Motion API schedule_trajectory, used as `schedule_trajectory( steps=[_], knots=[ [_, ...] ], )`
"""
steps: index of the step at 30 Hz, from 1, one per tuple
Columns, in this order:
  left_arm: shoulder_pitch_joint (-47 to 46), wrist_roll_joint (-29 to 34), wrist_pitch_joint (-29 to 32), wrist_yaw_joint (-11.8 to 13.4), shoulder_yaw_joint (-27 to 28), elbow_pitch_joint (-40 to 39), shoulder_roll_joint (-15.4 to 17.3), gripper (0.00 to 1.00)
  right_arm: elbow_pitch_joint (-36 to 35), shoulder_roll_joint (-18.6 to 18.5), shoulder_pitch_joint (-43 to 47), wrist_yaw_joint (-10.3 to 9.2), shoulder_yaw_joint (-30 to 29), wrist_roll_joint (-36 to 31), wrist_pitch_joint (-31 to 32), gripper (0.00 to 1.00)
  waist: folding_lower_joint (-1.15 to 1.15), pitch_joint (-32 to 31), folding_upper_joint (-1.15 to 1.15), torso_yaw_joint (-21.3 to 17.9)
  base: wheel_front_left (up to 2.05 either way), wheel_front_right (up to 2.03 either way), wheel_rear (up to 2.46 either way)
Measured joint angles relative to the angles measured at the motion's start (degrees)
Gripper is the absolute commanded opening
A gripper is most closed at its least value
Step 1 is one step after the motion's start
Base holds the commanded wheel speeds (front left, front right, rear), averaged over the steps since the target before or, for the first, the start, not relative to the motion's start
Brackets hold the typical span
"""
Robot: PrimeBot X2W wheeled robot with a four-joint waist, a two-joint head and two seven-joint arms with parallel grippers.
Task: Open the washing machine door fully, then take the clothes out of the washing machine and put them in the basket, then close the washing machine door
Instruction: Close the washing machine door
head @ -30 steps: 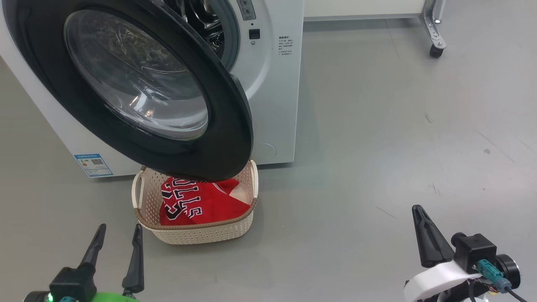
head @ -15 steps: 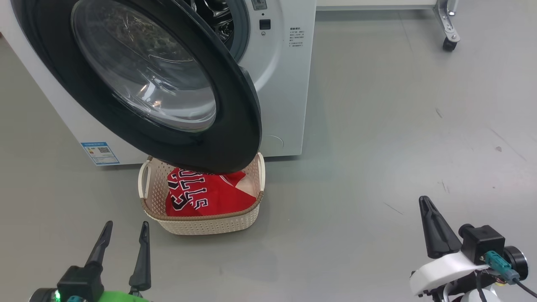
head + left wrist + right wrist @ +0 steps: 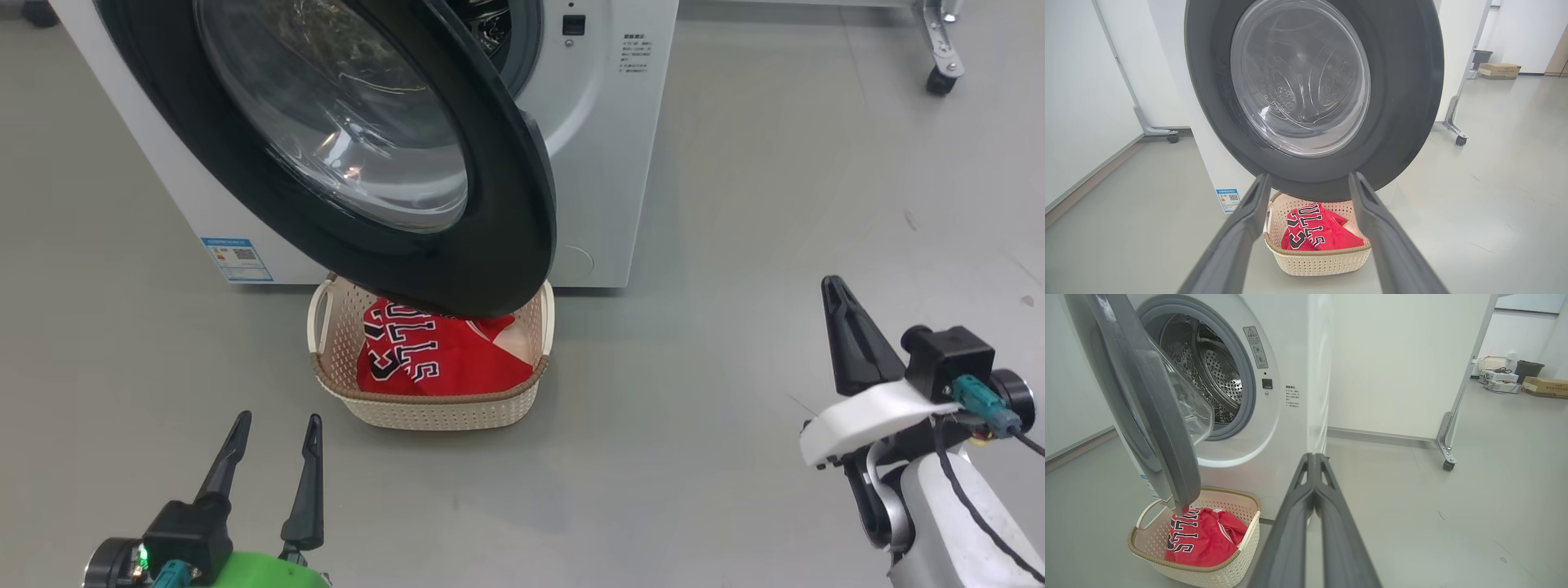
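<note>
The white washing machine (image 3: 604, 163) stands at the top with its round black-rimmed door (image 3: 506, 245) swung open over the basket (image 3: 433, 408). Red clothes (image 3: 433, 363) with black-white lettering lie in the cream basket on the floor. My left gripper (image 3: 273, 429) hangs open and empty at the lower left, short of the basket. My right gripper (image 3: 833, 286) is shut on nothing at the lower right, well right of the machine. In the left wrist view the door (image 3: 1404, 102) faces me above the basket (image 3: 1318, 257). The right wrist view shows the steel drum (image 3: 1216, 371), the basket (image 3: 1224, 571) and the clothes (image 3: 1200, 539).
Grey floor (image 3: 735, 245) spreads to the right of the machine. A wheeled frame leg (image 3: 939, 73) stands at the far right. In the right wrist view, boxes (image 3: 1545, 386) and a bin sit far back by the wall.
The head view has shifted, so machine and basket sit further right and higher in the picture. Both grippers show slightly higher; their jaws are unchanged.
</note>
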Motion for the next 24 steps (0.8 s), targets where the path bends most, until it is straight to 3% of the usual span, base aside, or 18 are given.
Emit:
schedule_trajectory(
  steps=[14,24],
  knots=[
    [-2.59,0.69,-0.1,0.0,-0.9,0.66,-1.46,1.0,8.14,0.87,-15.01,0.53,-1.35,1.1,1.82,0.0,0.0,2.61,0.0,6.11,0.0,0.0,0.0],
    [-3.33,0.97,-0.54,0.0,-0.77,1.54,-1.47,1.0,7.82,3.08,-28.58,3.59,2.83,0.3,1.71,0.0,0.0,3.4,0.0,7.19,0.0,0.0,0.0]
  ],
)
